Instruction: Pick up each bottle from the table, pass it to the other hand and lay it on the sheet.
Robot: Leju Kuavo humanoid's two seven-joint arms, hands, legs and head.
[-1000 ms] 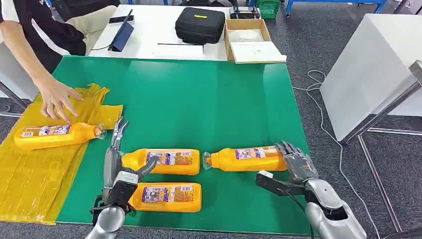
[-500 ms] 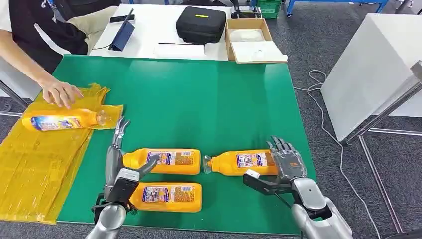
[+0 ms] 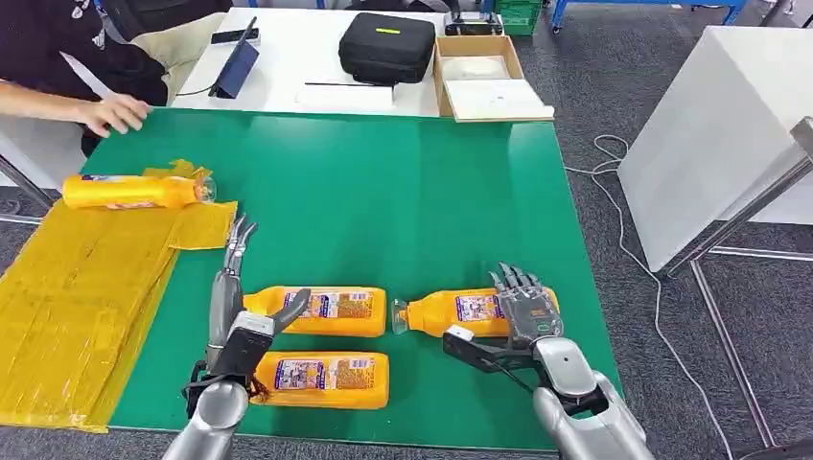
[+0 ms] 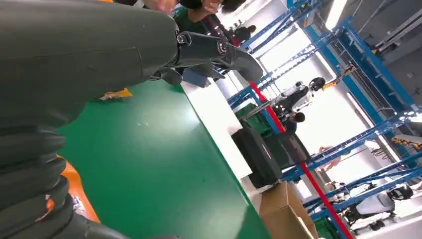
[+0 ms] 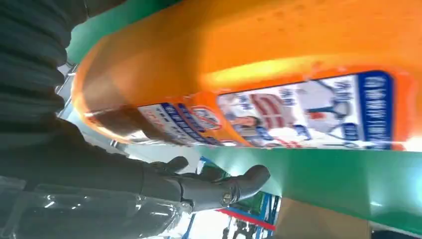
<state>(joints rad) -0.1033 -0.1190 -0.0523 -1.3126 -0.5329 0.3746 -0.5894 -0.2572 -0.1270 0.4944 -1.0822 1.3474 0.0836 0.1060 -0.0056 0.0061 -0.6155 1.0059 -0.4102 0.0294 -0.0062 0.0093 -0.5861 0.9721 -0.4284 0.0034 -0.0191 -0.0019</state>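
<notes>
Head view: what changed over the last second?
The person's hand let go of the bottle on the sheet, which now lies further up the yellow sheet. The right robot hand slid leftward along its bottle. Left robot hand barely moved.

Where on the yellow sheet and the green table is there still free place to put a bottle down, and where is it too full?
The yellow sheet is bare except for one bottle at its far edge. The green table is bare across its far half, up to the white table. The near edge is crowded: three bottles, with the left hand and right hand among them.
</notes>
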